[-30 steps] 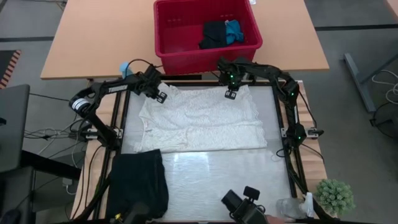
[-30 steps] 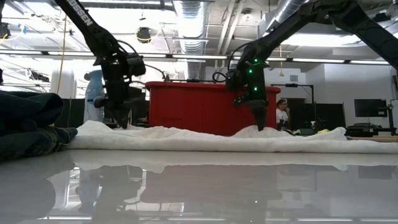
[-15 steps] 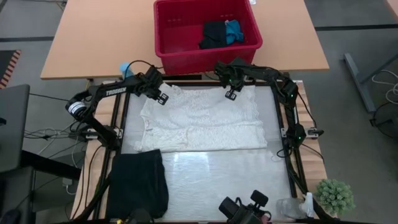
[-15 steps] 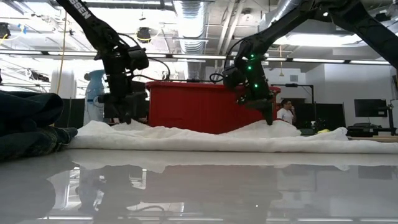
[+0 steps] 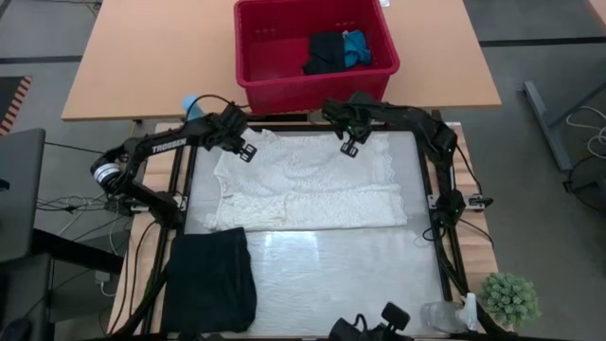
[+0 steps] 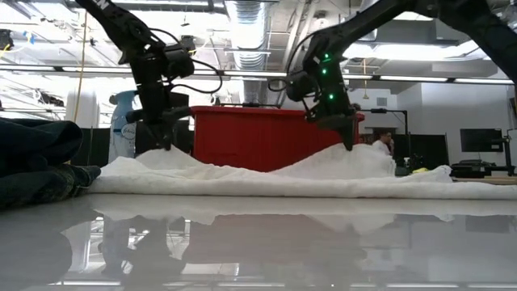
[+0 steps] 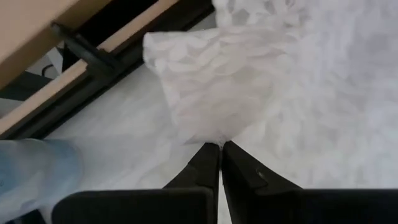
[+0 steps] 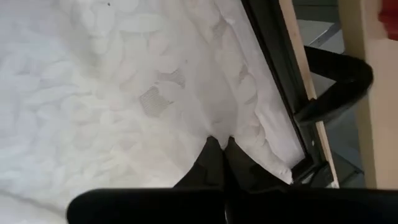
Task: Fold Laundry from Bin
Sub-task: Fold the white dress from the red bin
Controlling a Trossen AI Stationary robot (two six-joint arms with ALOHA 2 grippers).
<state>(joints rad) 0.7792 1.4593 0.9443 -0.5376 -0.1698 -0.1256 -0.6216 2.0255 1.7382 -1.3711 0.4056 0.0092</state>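
A white crinkled garment (image 5: 303,185) lies spread over the far half of the table. My left gripper (image 5: 245,152) is shut on its far left corner and my right gripper (image 5: 347,149) is shut on its far edge, right of the middle. In the low view the cloth rises in a peak under each gripper, while its near part (image 6: 258,184) rests on the table. The red bin (image 5: 248,76) stands beyond the table's far edge and holds a black item (image 5: 327,55) and a small blue one (image 5: 357,45). A folded black garment (image 5: 213,279) lies at the near left. My left gripper pinches the white garment's far left corner (image 7: 208,134) between its two fingers, coming from above and slanting down. The cloth there is lifted off the table and slopes down to the rest, slack. One layer or several, I cannot tell. My right gripper pinches the garment's far edge (image 8: 219,132) between its two fingertips, pointing steeply down. That part is drawn up into a peak (image 6: 347,158), and the cloth around it slopes back down to the table.
A wooden table (image 5: 142,57) bears the bin. A light blue object (image 5: 190,102) sits by the far left corner and a small green plant (image 5: 509,298) at the near right. The table's near half (image 5: 341,270) is bare and shiny. A person (image 6: 380,145) stands in the room behind.
Both grippers have risen, still shut on the white garment's far edge. They have drawn it up from near-flat into two peaks, while its near part has stayed on the table. My right gripper has also turned at the wrist.
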